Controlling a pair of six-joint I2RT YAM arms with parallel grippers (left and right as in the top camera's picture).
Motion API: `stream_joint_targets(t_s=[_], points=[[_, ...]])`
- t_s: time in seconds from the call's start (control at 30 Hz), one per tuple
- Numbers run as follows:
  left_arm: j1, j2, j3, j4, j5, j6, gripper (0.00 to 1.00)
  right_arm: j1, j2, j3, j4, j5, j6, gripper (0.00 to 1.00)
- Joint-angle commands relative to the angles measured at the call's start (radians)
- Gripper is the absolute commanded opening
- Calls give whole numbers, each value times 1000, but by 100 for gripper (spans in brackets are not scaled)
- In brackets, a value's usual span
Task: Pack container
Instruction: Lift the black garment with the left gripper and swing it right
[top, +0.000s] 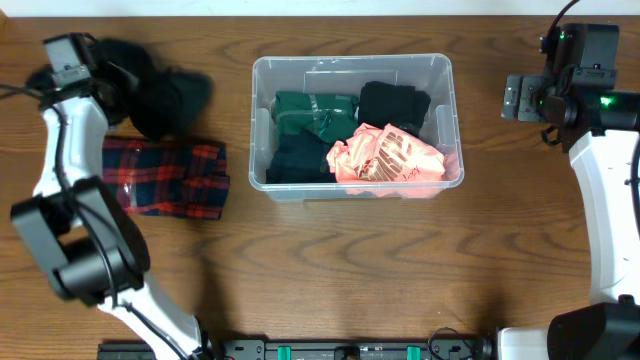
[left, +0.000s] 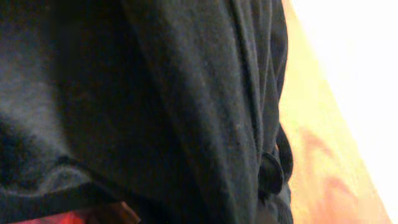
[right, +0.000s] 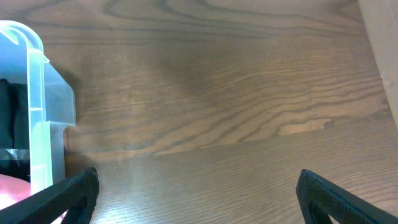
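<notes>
- Overhead view shows my left gripper holding the black garment above the table. The red plaid cloth lies on the table, just to its near side.
- Left wrist view is filled by that black garment, pressed right up to the lens. My fingers are hidden in it, but those jaws have closed on cloth.
- I judge I keep these jaws shut because loose cloth needs a firm grip, or it slides out when lifted.
- The container sits well apart from my left jaws, between my two grippers. It holds a green garment, another black one and a pink one bulging up to the rim.
- My right gripper has its jaws spread wide with nothing between them, only bare wood ahead. The container's corner stands just outside one fingertip.
- I judge the right side waits off the wall to leave the opening free, and it is close enough to steady the container if it shifts.
- The garment must rise clear of the rim, and a trailing fold could catch the plaid cloth.
</notes>
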Motion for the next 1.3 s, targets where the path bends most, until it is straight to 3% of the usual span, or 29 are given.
stream_joint_targets(t_s=[0.0,0.27,0.43,0.73,0.87,1.03,1.27], points=[[-10,-117,21,28,3,59,6,-6,5,-2,-1,7,-1,99],[-73,-264,21,3,184,81,6,-6,5,-2,-1,7,-1,99],[-142,-356,21,-63,218,105,6,-6,5,-2,-1,7,-1,99],[-254,-420,21,-101,550,167,6,-6,5,-2,-1,7,-1,99],[-298,-418,21,-176,562,192,6,-6,5,-2,-1,7,-1,99],[-362,-418,21,-280,651,302,6,-6,5,-2,-1,7,-1,99],[-463,-417,21,-374,657,435,6,-6,5,-2,-1,7,-1,99]])
